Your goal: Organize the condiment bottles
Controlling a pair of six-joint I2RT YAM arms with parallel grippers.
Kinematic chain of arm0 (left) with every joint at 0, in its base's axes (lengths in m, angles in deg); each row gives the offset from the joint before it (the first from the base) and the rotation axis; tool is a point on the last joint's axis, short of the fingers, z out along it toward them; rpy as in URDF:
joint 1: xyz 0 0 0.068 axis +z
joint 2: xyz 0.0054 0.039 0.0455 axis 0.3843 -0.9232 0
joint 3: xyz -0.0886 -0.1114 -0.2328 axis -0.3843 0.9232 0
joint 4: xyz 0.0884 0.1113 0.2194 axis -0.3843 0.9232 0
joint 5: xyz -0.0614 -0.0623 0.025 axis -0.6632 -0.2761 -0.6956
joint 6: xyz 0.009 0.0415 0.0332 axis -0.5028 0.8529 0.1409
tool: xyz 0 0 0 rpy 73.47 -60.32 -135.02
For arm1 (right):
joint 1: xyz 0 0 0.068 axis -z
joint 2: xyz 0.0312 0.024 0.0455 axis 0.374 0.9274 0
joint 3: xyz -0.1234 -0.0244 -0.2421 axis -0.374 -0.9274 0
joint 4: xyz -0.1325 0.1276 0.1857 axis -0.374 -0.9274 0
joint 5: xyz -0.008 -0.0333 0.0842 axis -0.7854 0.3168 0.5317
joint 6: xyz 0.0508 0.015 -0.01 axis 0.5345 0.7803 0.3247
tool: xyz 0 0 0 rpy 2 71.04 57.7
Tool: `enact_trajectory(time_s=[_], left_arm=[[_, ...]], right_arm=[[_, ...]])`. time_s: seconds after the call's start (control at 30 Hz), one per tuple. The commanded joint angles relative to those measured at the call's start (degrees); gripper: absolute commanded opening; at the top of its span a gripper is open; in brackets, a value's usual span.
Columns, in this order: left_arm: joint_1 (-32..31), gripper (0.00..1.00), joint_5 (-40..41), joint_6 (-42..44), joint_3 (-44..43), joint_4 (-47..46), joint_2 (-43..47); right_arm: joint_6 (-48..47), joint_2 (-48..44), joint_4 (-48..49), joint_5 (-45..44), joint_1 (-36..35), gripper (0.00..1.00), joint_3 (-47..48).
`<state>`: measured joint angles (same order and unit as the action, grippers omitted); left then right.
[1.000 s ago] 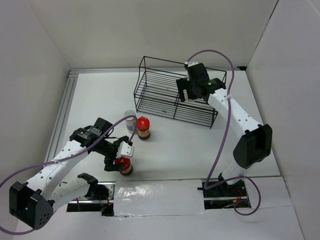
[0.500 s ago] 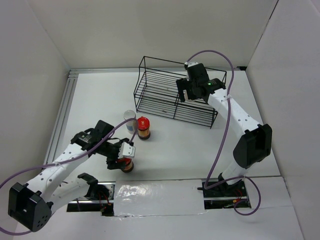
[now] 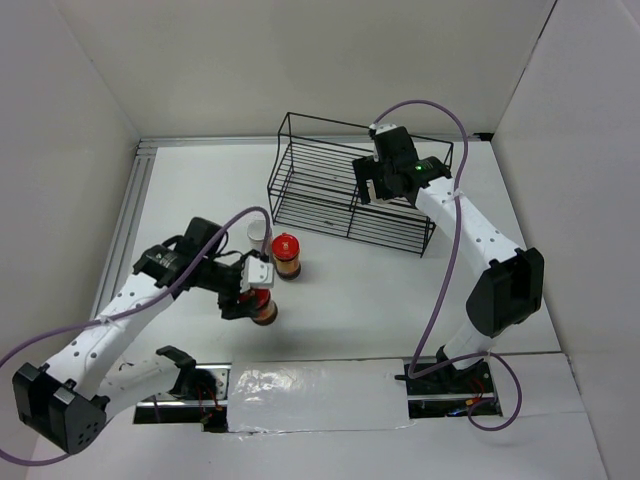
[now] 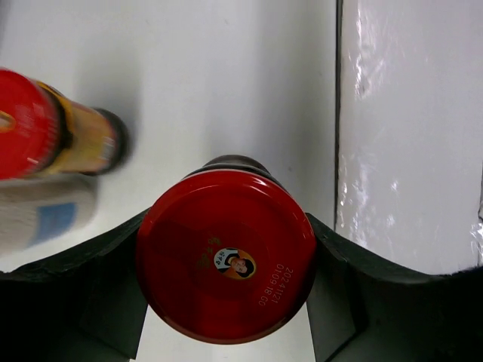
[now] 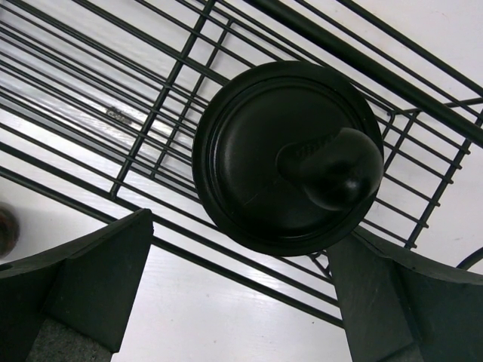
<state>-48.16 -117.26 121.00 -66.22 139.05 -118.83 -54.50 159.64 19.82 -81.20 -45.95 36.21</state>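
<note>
Item under inspection: a red-capped jar (image 4: 226, 255) of brown contents, clamped at the cap between the two fingers of the left gripper (image 3: 260, 296). The dark pads (image 4: 106, 286) press on opposite sides. It is near the front left of the table (image 3: 360, 290). The jar's long axis is tilted, in line with the wrist. Its base is clear of the table.

Just beyond it stand a second red-capped jar (image 3: 287, 255) and a pale-capped jar with a blue label (image 3: 259, 232), both upright and close together.

The wire rack (image 3: 352, 212) lies farther back and to the right of the held jar (the second red-capped jar sits close to that line). The left arm is the nearer one and has the grip, so carrying falls to it. The likely need is to keep lifting and swing wide of the neighbour.

At the rack, the right gripper (image 5: 241, 302) hangs with fingers spread wide, apart from the black-capped jar (image 5: 287, 158) inside the wires.
</note>
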Motion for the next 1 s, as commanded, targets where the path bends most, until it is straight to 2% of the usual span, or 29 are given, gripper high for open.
enact_trajectory(time_s=[0.0, 0.13, 0.27, 0.33, 0.4, 0.43, 0.53, 0.57, 0.6, 0.63, 0.67, 0.77, 0.97], left_arm=[[-0.2, 0.00, -6.4, -4.3, -8.8, -2.0, -1.2], [-0.3, 0.00, -7.1, -6.8, -16.1, -0.7, -4.5], [-0.2, 0.00, -4.5, -12.3, -25.9, -1.2, -10.8], [-0.1, 0.00, -0.7, -16.8, -35.4, -1.9, -16.0], [0.1, 0.00, 1.3, -20.2, -40.4, -1.9, -21.5], [0.1, 0.00, 3.0, -21.3, -46.2, -1.7, -23.6], [0.8, 0.00, 5.2, -24.5, -55.1, -0.3, -31.5], [1.4, 0.00, 6.4, -25.1, -61.1, 0.1, -33.8], [1.7, 0.00, 7.3, -25.1, -64.1, 0.6, -33.8], [1.7, 0.00, 8.1, -25.1, -69.2, 0.6, -40.2], [1.7, 0.00, 10.2, -28.1, -71.2, 0.4, -42.0], [2.7, 0.00, 16.5, -28.3, -74.9, -4.1, -49.0], [3.5, 0.00, 20.4, -31.5, -76.3, -12.6, -54.1]], right_arm=[[1.1, -1.6, 2.6, 0.1, 0.7, 1.00, 0.5], [1.3, -3.1, 3.6, 2.7, 2.2, 1.00, 0.7], [1.0, -3.4, 3.7, 3.2, 2.9, 1.00, 1.8], [1.0, -3.5, 4.1, 3.1, 3.3, 1.00, 2.4], [1.1, -3.8, 4.6, 2.8, 3.8, 1.00, 2.9], [1.2, -4.4, 4.8, 2.5, 3.9, 1.00, 3.6], [1.1, -6.0, 5.3, 1.6, 4.5, 1.00, 4.9], [1.1, -6.7, 5.4, 1.3, 4.7, 1.00, 4.9], [0.9, -8.0, 5.6, 1.1, 4.9, 1.00, 5.0], [0.7, -8.8, 6.2, 0.5, 4.8, 1.00, 4.5], [0.7, -9.5, 6.7, 0.4, 5.2, 1.00, 4.0], [0.6, -12.3, 7.7, 0.1, 5.4, 1.00, 2.4], [0.6, -13.0, 6.1, 0.0, 5.5, 1.00, 1.6]])
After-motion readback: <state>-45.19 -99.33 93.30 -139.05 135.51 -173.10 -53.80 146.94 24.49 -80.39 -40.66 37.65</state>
